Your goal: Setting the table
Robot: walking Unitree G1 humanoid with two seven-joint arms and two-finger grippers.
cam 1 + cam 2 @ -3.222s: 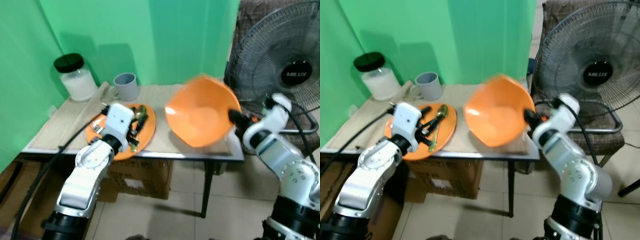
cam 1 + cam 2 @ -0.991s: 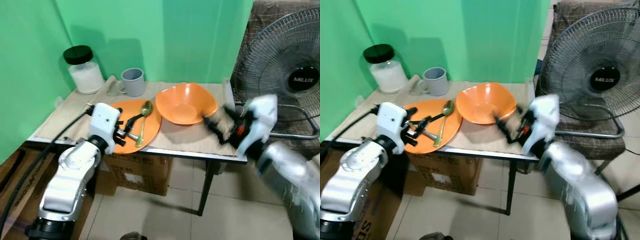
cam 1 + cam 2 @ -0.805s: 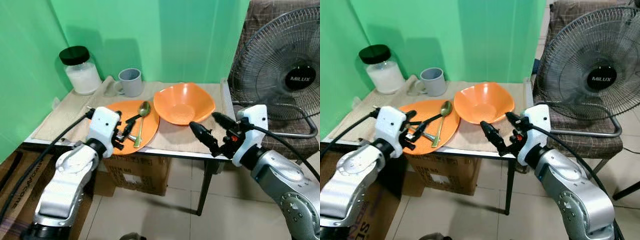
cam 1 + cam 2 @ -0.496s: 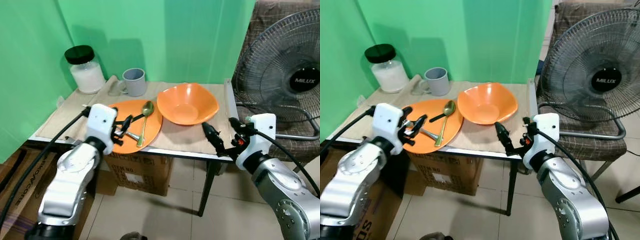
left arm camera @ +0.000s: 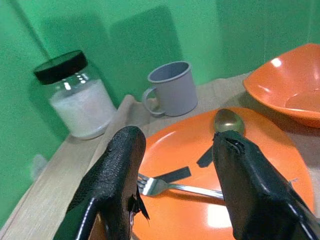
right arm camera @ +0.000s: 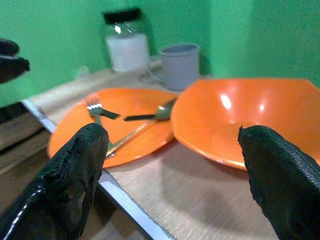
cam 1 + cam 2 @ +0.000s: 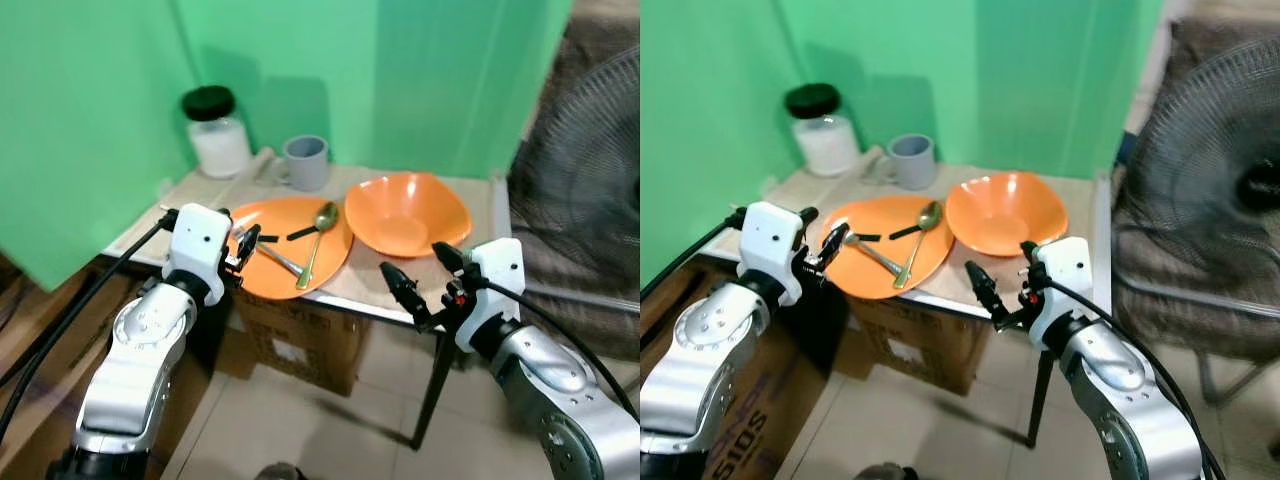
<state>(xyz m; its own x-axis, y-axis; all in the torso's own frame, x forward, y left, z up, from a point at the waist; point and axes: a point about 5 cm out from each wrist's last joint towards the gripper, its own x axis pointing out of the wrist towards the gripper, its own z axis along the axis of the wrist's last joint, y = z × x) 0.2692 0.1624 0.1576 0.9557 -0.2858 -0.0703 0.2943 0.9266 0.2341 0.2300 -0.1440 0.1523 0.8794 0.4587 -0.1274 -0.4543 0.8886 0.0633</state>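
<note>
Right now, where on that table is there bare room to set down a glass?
Bare mat lies in front of the orange bowl by the table's near right corner. The left is crowded: plate with fork and spoon, mug, jar.

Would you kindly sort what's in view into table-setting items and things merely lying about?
Table setting: orange plate, fork, spoon, orange bowl, grey mug, all on the table.
Lying about: lidded jar, fan, cardboard box.
</note>
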